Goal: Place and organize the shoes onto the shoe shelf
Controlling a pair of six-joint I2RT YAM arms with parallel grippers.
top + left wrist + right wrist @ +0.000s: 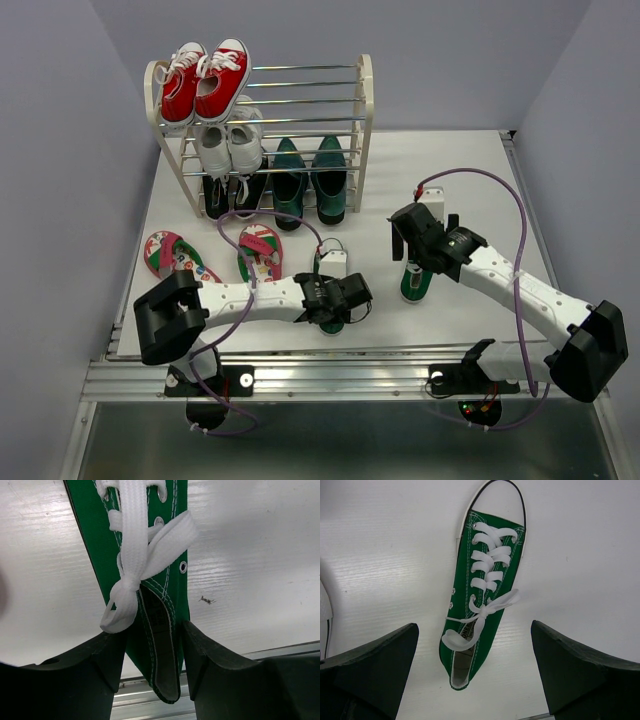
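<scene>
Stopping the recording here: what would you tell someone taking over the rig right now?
Left end effector: straddles the heel of one green sneaker on the table; whether it grips is unclear.
Right end effector: open, above the second green sneaker, not touching it.
Done: loafers on the bottom tier of the shelf.
Left: both green sneakers and both flip-flops, all on the table.
</scene>
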